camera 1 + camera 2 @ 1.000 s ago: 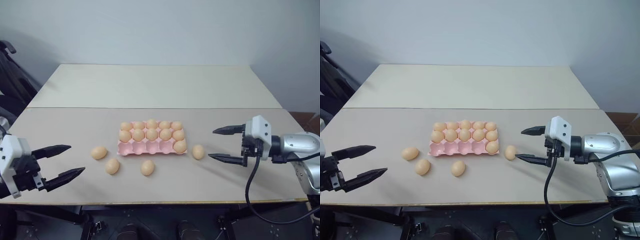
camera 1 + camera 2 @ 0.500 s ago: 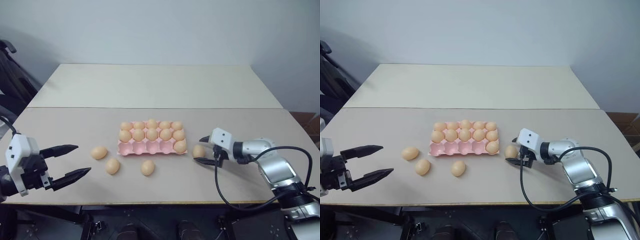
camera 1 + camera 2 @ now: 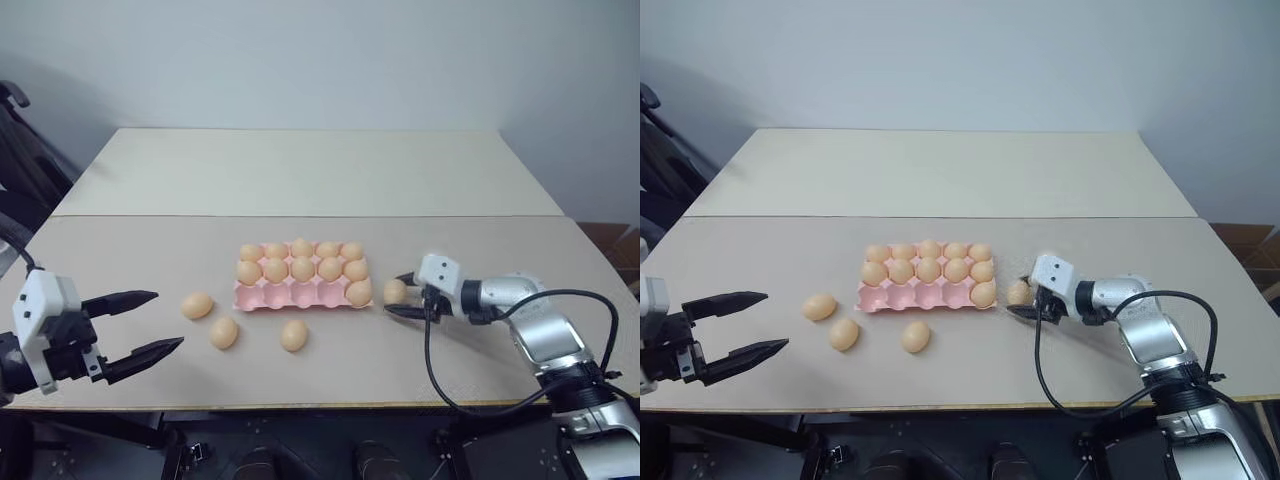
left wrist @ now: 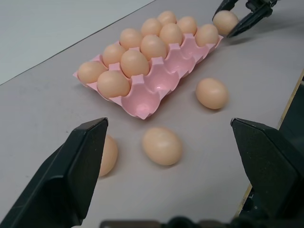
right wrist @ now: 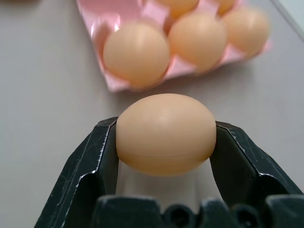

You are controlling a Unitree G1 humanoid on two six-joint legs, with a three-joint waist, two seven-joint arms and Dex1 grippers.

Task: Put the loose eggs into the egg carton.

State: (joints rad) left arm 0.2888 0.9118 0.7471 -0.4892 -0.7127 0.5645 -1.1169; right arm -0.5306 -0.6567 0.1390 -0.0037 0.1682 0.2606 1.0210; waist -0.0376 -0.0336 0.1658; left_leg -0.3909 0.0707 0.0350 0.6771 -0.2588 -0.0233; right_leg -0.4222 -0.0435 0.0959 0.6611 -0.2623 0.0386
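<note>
Now our right gripper [image 5: 164, 142] has clenched on a loose egg [image 5: 165, 133] beside the egg carton [image 3: 300, 294]; next, we judge, lift. Left gripper [image 3: 135, 325] hangs released.

a plain pale grey wall [image 3: 330, 60] rises behind two flat beige rectangular tabletops [image 3: 300, 170] set edge to edge (the nearer one darker). a dark black chair frame [image 3: 25, 150] stands at the left.
</note>
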